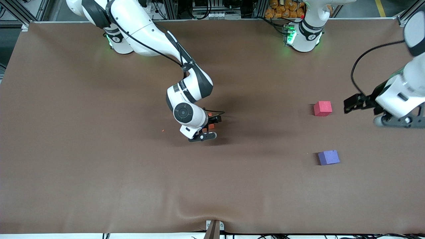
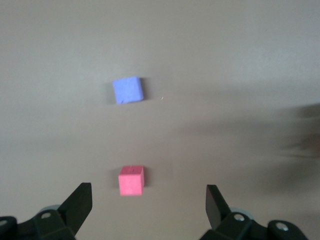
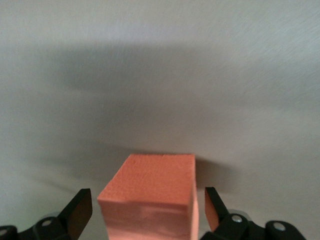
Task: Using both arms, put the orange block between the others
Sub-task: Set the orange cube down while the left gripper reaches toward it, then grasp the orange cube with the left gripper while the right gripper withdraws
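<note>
The small bright orange foam-like cube (image 3: pixel 150 195) sits on the brown cloth-covered counter (image 1: pixel 99 166) in the middle of the front view, just below centre height. It lies between the fingers of the right gripper (image 1: pixel 208 130), which are released: in the right wrist view a thin sliver of gap shows on each side, so nothing clamps the cube. Expect it to be very light and soft. It should dent under a hard squeeze and its matte faces should grip well, so slipping is unlikely, though a nudge may shift it easily. Take hold of it across two parallel side faces, at mid-height and squarely, with gentle pressure. The left gripper (image 2: pixel 149 199) hangs at the edge of the front view toward the left arm's end, beside the red-pink matte cube (image 1: pixel 322 108), its fingers spread wide and empty. The purple-blue matte cube (image 1: pixel 328 157) lies lower in the frame, apart from the red-pink one. Count one orange cube, one red-pink and one purple-blue, three in all, plus one tiny orange crumb (image 1: pixel 162 130) on the counter.
</note>
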